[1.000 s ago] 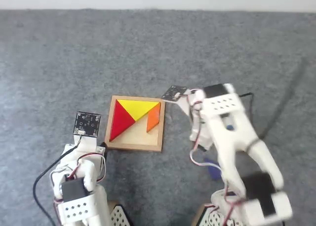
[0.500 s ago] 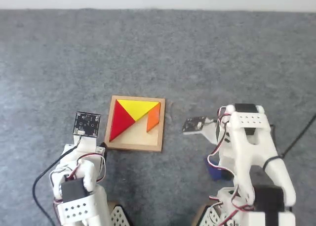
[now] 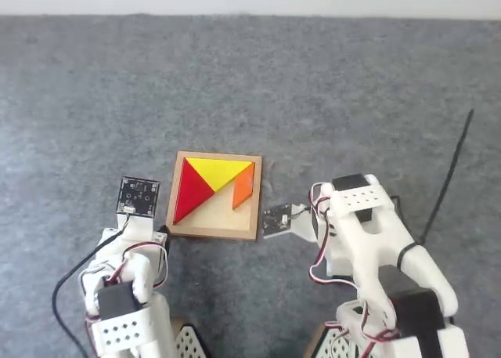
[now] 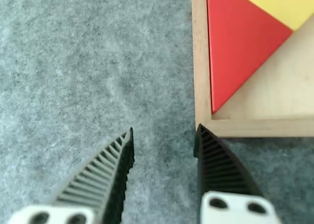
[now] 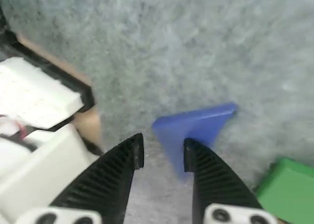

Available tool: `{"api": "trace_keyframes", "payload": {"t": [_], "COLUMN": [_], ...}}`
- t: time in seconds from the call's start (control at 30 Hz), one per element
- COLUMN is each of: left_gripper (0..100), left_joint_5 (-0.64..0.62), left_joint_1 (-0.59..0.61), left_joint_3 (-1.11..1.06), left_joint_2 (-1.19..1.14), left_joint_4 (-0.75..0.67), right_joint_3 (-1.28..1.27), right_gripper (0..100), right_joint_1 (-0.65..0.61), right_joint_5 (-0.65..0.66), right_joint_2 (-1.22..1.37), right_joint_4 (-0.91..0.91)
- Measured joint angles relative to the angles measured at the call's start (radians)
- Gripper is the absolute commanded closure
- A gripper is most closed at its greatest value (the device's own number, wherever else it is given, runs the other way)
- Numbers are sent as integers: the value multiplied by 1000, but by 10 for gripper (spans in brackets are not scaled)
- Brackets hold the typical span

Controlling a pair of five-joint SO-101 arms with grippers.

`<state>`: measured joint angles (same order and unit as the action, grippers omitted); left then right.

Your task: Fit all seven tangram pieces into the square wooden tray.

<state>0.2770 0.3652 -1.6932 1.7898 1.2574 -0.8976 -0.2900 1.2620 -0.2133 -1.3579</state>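
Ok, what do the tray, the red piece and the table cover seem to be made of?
Tray: pale wood, matte, faint grain along the rim.
Red piece: smooth, evenly coloured; painted wood or plastic, cannot tell.
Table cover: grey felt-like fabric, fuzzy mottled fibres.

Bright, even light with only faint shadows.

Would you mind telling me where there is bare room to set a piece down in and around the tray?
Inside the tray, bare floor lies between the red triangle, the orange piece and the near rim. The grey felt beyond the far rim is open. Crowded: its near-left corner, by the left gripper, and around the blue piece at the right gripper.
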Motion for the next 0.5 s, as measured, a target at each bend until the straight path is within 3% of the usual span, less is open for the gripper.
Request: {"api": "trace_keyframes", "payload": {"t": [0.17, 0.5], "left_gripper": [803, 803], "left_joint_5": [0, 0], "left_joint_1": [0, 0], "left_joint_3": [0, 0], "left_joint_2": [0, 0], "left_joint_4": [0, 0], "right_joint_3": [-21, 0], "right_gripper": [822, 824], "right_joint_1": [-11, 3], "right_joint_5": [-69, -242], "right_joint_2": [3, -3], "right_joint_4": [163, 245]}}
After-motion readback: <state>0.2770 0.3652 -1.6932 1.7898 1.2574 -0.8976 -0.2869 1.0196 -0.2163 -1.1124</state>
